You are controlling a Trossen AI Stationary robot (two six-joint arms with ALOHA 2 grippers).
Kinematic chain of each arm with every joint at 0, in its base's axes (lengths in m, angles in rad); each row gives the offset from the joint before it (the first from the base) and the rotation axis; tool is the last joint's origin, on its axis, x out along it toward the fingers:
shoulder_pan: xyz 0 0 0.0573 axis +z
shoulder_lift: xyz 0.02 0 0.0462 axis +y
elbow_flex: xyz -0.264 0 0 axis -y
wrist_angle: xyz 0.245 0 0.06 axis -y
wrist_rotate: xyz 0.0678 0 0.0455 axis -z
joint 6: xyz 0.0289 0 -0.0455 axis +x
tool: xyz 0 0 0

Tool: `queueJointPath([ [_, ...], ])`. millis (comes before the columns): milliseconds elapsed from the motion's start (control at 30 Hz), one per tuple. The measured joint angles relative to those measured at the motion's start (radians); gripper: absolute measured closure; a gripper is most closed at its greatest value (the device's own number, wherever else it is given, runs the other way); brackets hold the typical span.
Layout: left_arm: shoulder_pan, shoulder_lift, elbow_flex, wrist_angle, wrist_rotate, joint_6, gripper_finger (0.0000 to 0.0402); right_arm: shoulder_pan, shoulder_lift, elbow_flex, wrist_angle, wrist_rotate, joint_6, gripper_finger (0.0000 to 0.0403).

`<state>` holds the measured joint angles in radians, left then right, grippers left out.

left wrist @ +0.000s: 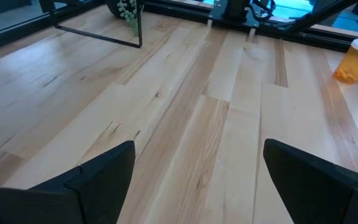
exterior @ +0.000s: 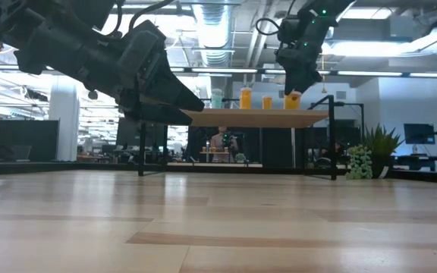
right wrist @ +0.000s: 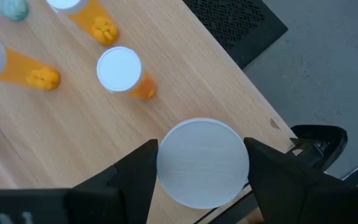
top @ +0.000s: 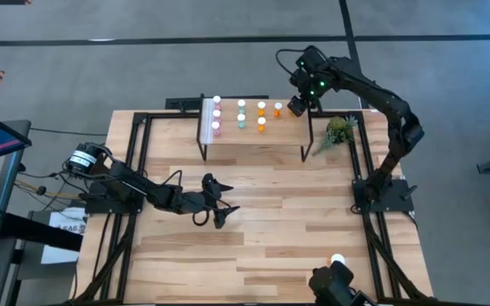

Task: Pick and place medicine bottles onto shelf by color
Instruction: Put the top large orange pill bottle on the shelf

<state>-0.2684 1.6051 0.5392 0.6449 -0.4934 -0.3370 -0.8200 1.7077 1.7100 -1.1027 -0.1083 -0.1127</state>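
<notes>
The shelf [top: 253, 136] stands at the table's far side. It carries pink bottles [top: 217, 115] at its left, teal ones [top: 241, 113] in the middle and orange ones [top: 261, 115] right of them. My right gripper [top: 298, 106] hovers over the shelf's right end, shut on a wide orange bottle [exterior: 292, 98] with a white cap. Another orange bottle [left wrist: 355, 60] stands upright on the tabletop near the front right. My left gripper [top: 219, 202] is open, low over the table's left middle, with nothing between its fingers. My right gripper has the wide bottle's round white cap [right wrist: 202, 163] between its two fingers, one on each side of the cap's rim. The fingers come from above, slanting down. The bottle is upright below them, its base at the shelf board [exterior: 309, 116]; whether it rests there I cannot tell.
A small green plant [top: 339, 132] sits on the table just right of the shelf. The shelf's thin black legs [exterior: 332, 144] reach down to the tabletop. Bare wood [top: 270, 212] spreads between the shelf and the near edge. A person shows in the room beyond the table [exterior: 220, 142].
</notes>
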Motion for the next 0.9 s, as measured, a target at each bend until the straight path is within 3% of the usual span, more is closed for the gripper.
queueJointPath([
  [900,0.000,0.000,0.000,0.000,0.001,0.000,0.0058,0.000,0.000,0.000,-0.003,-0.025,0.010,0.0147],
])
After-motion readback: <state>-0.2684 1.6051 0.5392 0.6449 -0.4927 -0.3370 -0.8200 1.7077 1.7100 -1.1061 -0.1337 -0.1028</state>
